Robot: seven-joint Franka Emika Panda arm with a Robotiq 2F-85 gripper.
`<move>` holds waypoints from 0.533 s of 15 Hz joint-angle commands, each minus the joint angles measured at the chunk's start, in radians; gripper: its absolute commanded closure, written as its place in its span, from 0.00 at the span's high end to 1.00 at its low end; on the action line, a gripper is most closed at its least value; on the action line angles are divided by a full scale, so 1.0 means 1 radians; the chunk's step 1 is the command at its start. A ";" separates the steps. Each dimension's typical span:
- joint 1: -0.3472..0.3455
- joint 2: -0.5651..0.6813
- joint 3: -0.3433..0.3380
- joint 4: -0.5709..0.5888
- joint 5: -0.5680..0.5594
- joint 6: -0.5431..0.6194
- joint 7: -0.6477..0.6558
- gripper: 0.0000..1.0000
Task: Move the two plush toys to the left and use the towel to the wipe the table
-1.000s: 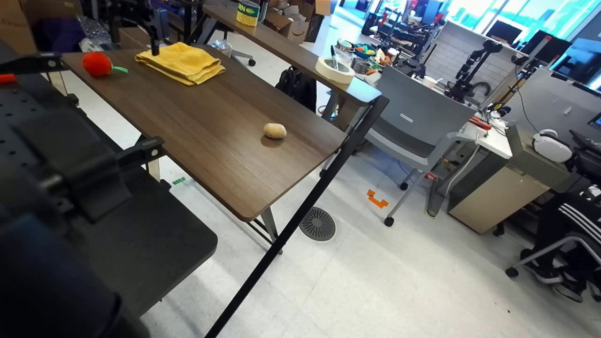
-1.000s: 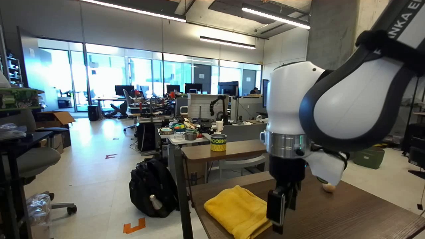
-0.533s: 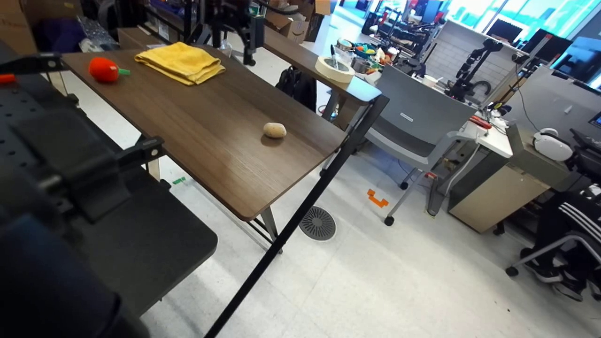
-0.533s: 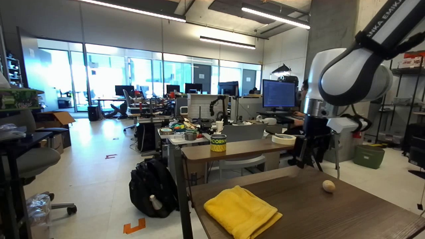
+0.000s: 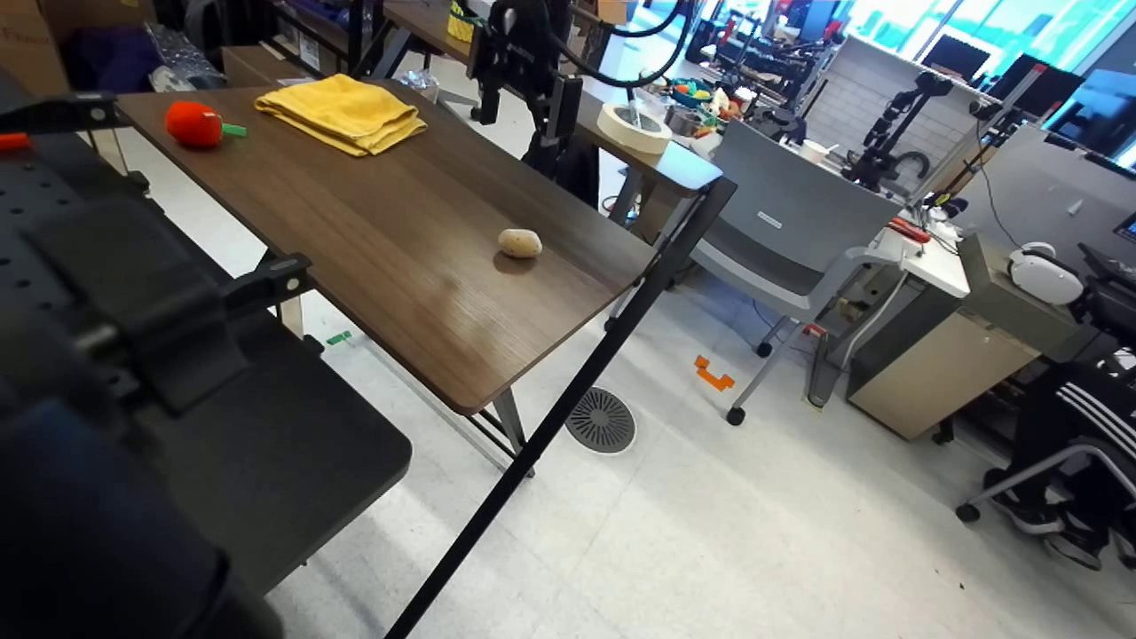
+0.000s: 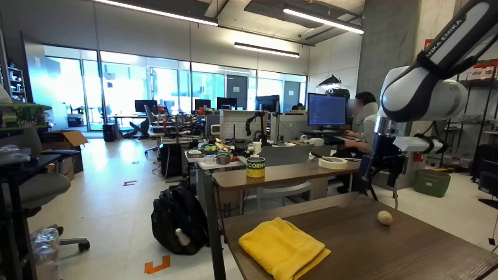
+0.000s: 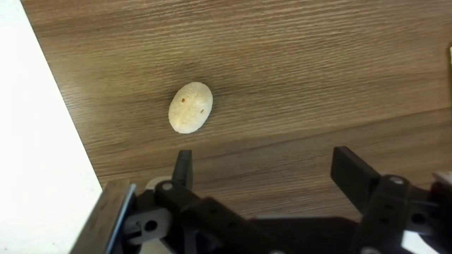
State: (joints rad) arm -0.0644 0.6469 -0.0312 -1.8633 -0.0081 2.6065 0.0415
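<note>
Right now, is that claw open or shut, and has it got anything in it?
Gripper: open, holding nothing; the beige plush toy lies on the table, apart from it.

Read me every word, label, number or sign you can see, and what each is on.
"CORN": on the can.
"ANKA EMIKA": on the robot arm; the start doesn't show.
Too small or blurred to read: lettering on the monitor, the chair label, the green box, the cardboard box, the shelf box and the door signs.
</note>
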 commanded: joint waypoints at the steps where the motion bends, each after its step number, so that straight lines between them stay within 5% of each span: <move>1: 0.006 0.061 -0.021 0.054 0.008 -0.018 0.020 1.00; 8: -0.020 0.179 -0.078 0.169 0.022 -0.055 0.095 1.00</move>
State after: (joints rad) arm -0.0742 0.7721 -0.0949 -1.7707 -0.0081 2.6012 0.1147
